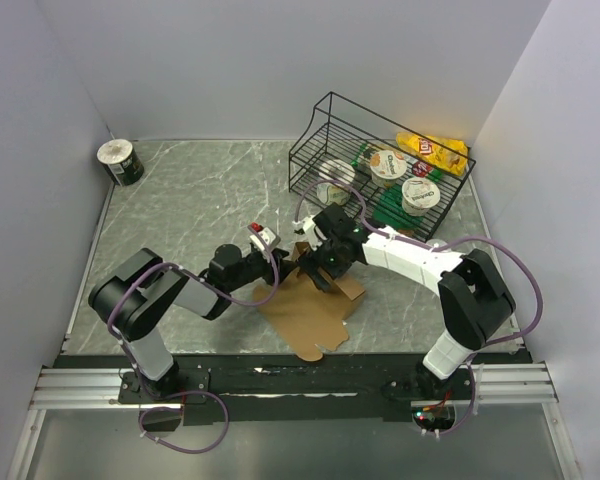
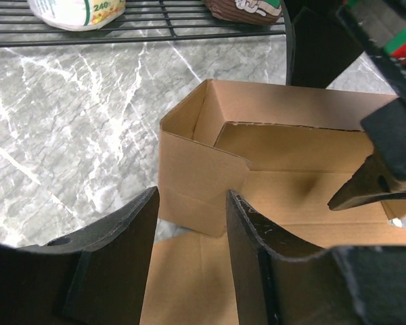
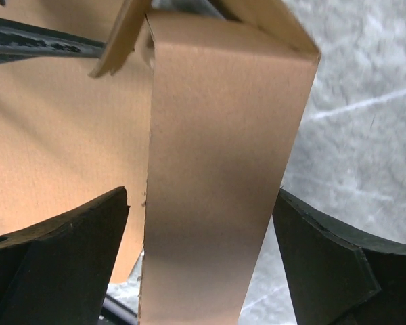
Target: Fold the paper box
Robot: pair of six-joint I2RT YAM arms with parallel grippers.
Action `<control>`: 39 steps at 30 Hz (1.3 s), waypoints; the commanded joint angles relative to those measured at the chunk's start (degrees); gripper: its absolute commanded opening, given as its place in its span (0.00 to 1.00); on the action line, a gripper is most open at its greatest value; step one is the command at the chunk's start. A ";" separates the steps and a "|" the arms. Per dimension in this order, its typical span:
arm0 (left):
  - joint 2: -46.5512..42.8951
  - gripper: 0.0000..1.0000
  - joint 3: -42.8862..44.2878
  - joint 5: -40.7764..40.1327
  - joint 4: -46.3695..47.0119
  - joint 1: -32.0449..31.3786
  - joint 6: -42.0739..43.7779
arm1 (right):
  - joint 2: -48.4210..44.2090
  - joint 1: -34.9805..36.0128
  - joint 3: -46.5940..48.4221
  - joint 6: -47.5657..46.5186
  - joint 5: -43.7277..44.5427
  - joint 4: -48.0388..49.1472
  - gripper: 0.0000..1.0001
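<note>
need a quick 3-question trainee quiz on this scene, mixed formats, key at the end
1. True or false: the paper box lies as a fully flat sheet on the table.
2. Where does the wire basket stand in the top view? A) far right of the table B) near left edge C) under the box
3. Short answer: what stands between the fingers of the right tool?

Key
1. False: several walls already stand up.
2. A
3. An upright cardboard panel of the box, with the fingers spread on either side of it.
</note>
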 commanded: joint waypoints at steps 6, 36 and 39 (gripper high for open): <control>-2.32 0.68 0.50 0.12 2.43 -0.73 -1.19 | -4.11 0.17 -2.26 1.44 0.72 2.72 0.59; 3.36 0.97 16.57 11.62 -19.29 21.77 -12.44 | 0.19 -1.14 -1.92 -15.27 -8.68 16.27 0.49; 5.84 0.96 17.37 13.38 -17.89 21.25 -12.35 | 0.90 -1.14 -1.21 -15.44 -7.98 15.74 0.49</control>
